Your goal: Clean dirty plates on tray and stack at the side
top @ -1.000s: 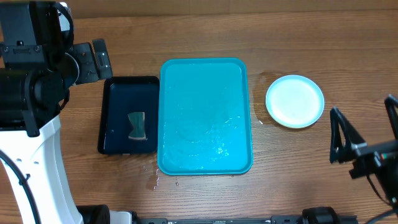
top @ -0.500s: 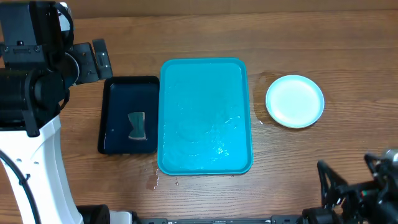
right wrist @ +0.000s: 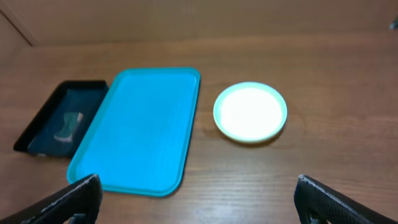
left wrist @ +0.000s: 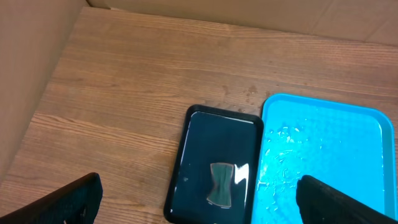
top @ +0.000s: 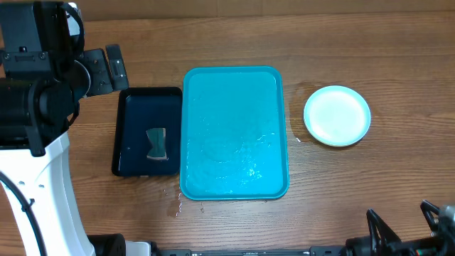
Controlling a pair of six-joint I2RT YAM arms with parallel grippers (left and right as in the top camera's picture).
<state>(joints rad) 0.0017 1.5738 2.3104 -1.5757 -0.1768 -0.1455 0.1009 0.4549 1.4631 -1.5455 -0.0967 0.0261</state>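
Quick status from my end of the remote link. The tray (top: 234, 131) sits in the middle of the counter (top: 355, 43), long side running away from me, with a wet sheen and droplets across its near half. The plates (top: 337, 115) are off to its right, on the bare counter, apart from the tray's rim. From overhead they read as one round disc with a pale centre and a light-blue rim, so I can't tell how many are in that pile. In the right wrist view the rim looks more minty.

Hard against the tray's left side is a smaller black tray (top: 148, 131) holding a small grey sponge (top: 156, 144) pinched in at the waist. It looks shiny in there, probably water.

There are a few wet patches (top: 178, 206) on the wood by the tray's near-left corner, and a faint damp mark between the tray and the plates.

The left gripper (left wrist: 199, 186) is released, jaws spread wide, grasping nothing. It hangs up by the far-left side, its camera looking down on the black tray and the tray's left edge. The right gripper (right wrist: 198, 183) is released too, jaws wide, holding nothing. It's low at the near-right edge of the overhead shot, well apart from the plates, with both trays and the plates in its camera.
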